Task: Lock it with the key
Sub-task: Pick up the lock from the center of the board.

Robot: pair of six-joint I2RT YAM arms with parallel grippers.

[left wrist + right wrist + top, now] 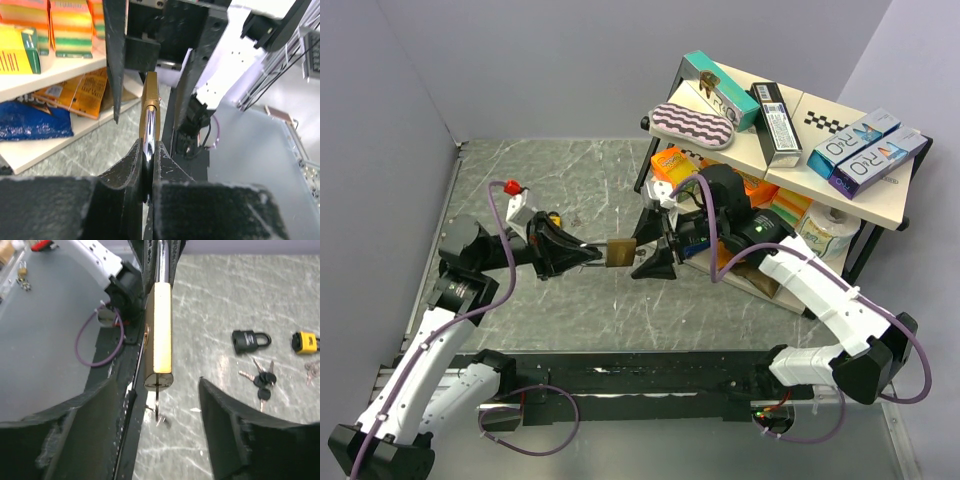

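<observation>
A brass padlock [618,252] hangs in the air between my two grippers. My left gripper [592,255] is shut on its steel shackle [148,142], and the brass body [150,107] points away from it. In the right wrist view the padlock body [161,325] faces me end on. A thin key [157,402] sticks out of its keyhole, seen edge on. My right gripper [157,390] is open, with one finger on each side of the key and padlock end, touching neither. In the top view the right gripper [642,250] sits just right of the padlock.
A black padlock [250,340], a yellow padlock [305,342] and a bunch of keys [260,377] lie on the marble table [570,170]. A shelf [880,205] with boxes and packets stands at the back right, close behind the right arm.
</observation>
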